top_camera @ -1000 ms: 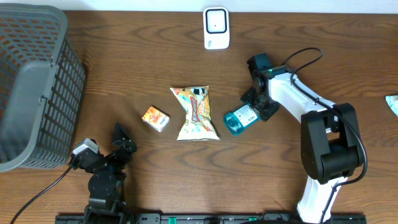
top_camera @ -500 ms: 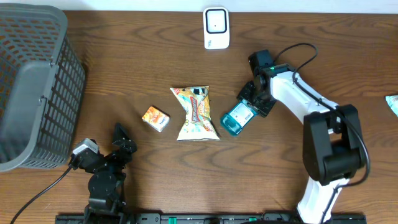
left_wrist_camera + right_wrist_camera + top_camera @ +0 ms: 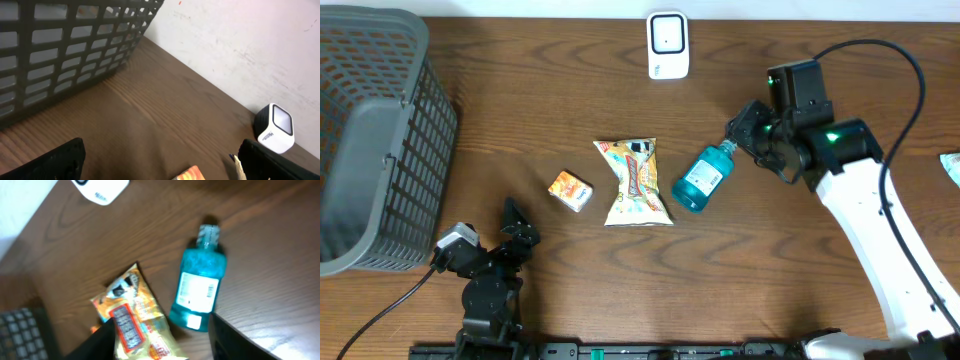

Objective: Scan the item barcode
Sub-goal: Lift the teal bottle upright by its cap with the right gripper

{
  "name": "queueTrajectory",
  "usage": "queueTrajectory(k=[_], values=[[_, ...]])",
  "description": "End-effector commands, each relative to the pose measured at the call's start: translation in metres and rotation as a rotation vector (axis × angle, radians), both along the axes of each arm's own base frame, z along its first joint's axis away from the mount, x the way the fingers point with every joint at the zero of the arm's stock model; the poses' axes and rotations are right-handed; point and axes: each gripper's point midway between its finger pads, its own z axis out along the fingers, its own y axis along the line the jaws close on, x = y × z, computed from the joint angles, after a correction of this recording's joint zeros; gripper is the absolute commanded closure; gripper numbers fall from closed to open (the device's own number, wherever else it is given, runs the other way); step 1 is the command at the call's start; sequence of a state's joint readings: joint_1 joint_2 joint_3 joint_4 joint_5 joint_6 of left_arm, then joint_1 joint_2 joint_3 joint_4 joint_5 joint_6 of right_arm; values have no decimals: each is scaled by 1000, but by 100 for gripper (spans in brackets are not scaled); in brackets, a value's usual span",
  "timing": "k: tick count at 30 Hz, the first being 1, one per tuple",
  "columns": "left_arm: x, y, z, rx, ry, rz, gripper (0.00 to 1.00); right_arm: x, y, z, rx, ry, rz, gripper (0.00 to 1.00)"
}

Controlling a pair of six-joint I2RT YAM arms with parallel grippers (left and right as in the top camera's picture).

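Hanging above the brown wooden tabletop (image 3: 520, 100), the right gripper (image 3: 750, 142) has its jaws parted and nothing between them. In the right wrist view its two dark fingers (image 3: 102, 340) frame the bottom of the picture, and the task's thing lies below and beyond them, free of any grasp. That thing is a teal-blue clear plastic bottle (image 3: 700, 182), lying on its side on the tabletop. Its cap points toward the right gripper and sits just beside it in the overhead view. A white label (image 3: 199, 287) faces up, though the print on it is too blurred to read. The bottle's base is just beside the right edge of a crinkled yellow-and-red foil snack bag (image 3: 637, 183).

Left of the bag lies a small orange box (image 3: 570, 190). A white rounded scanner (image 3: 667, 45) stands at the far edge of the tabletop, well apart from the bottle. A grey plastic mesh basket (image 3: 370, 150) fills the far left corner.

The left gripper (image 3: 517, 228) hangs well above the tabletop near the front edge, jaws spread wide and empty.
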State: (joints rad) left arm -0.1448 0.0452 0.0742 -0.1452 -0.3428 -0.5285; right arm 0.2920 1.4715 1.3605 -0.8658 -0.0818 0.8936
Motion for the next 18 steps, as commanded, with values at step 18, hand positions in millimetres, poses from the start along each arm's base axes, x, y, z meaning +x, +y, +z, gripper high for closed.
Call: queueTrajectory(k=[18], values=[[0, 1, -14, -1, 31, 9, 2, 49, 21, -151, -134, 310, 47, 24]])
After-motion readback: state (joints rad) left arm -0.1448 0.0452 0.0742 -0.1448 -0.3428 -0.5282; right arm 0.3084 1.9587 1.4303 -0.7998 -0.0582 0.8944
